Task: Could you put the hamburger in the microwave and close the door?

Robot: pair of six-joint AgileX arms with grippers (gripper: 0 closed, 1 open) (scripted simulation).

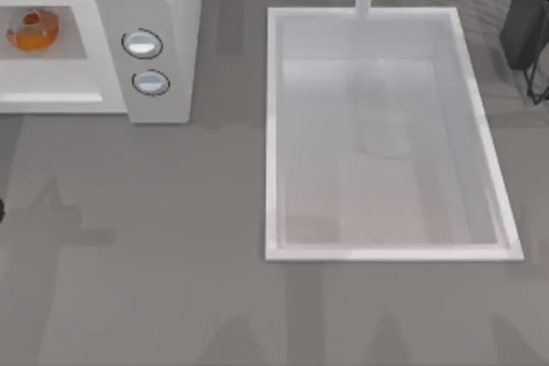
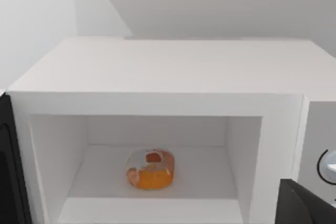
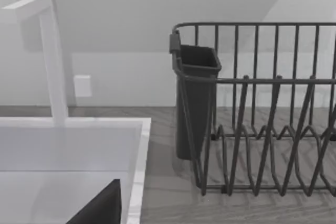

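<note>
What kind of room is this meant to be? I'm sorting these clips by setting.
Most likely a simulated kitchen counter: a large white boxy microwave with a small orange-brown hamburger inside its cavity, a white rectangular sink basin set into the grey worktop, and a dark wire dish rack beside it.

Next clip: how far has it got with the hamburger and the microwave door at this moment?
Done: the hamburger sits on the floor of the microwave cavity, with nothing holding it. In hand: nothing visible; the left wrist camera faces the open cavity. Left: closing the door, whose dark edge stands swung out beside the opening. The sink and dish rack play no part.
</note>
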